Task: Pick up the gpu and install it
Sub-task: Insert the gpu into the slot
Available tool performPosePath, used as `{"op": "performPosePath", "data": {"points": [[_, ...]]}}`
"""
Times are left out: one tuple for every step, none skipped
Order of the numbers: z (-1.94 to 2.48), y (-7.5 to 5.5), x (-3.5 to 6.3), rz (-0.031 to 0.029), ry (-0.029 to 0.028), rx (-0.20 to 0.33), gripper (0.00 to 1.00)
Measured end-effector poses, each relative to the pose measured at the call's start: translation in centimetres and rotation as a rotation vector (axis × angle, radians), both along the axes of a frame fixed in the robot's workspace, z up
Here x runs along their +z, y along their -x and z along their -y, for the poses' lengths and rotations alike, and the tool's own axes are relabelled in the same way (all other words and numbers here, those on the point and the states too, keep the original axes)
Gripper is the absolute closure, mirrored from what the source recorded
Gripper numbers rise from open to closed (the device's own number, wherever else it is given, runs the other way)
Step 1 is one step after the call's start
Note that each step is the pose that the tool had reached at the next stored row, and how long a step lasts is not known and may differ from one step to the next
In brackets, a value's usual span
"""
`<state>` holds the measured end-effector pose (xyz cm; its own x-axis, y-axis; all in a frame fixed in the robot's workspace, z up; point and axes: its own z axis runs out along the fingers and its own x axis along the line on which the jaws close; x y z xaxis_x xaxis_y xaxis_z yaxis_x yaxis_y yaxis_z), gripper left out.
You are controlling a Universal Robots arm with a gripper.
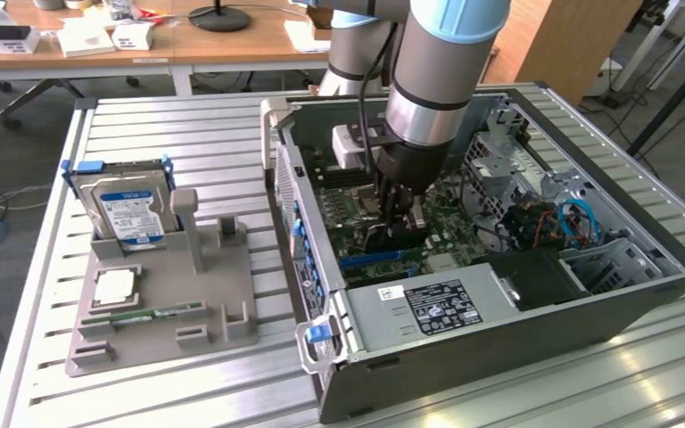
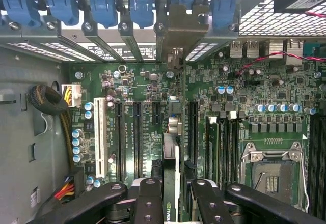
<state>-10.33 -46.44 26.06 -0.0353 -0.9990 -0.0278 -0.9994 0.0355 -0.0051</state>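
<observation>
Exterior view: arm (image 1: 438, 71) cut off at the 12 o'clock edge. Wrist view: gpu (image 2: 171, 163) edge-on, faces hidden, near end cropped; gripper (image 2: 175, 186) fingers (image 2: 148, 203) cropped. At 6 o'clock of the case (image 1: 521, 357), label (image 1: 438, 308) print is too small to read.

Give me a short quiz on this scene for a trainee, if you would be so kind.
1. True or false: the hard drive lies inside the computer case.
2. What is the gripper shut on? A the gpu; B a screwdriver; C a cup.
3. What colour is the holder that carries the hard drive?
Key: 1 false, it stands upright in the holder, outside the case. 2 A. 3 grey.
</observation>
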Motion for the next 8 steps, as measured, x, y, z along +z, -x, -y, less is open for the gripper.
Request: {"op": "performPosePath", "data": {"points": [[0.00, 0.00, -0.01, -0.0001, -0.0002, -0.001, 0.74], [0.00, -0.01, -0.01, -0.0001, -0.0003, -0.003, 0.74], [0.00, -0.01, -0.01, -0.0002, -0.0004, -0.004, 0.74], [0.00, -0.01, -0.01, -0.0003, -0.0004, -0.004, 0.74], [0.00, -0.01, -0.01, -0.0004, -0.0003, -0.005, 0.74], [0.00, -0.01, -0.01, -0.0004, -0.0003, -0.006, 0.74], [0.00, -0.01, -0.01, -0.0005, -0.0003, -0.007, 0.74], [0.00, -0.01, -0.01, -0.0006, -0.0003, -0.008, 0.74]]}}
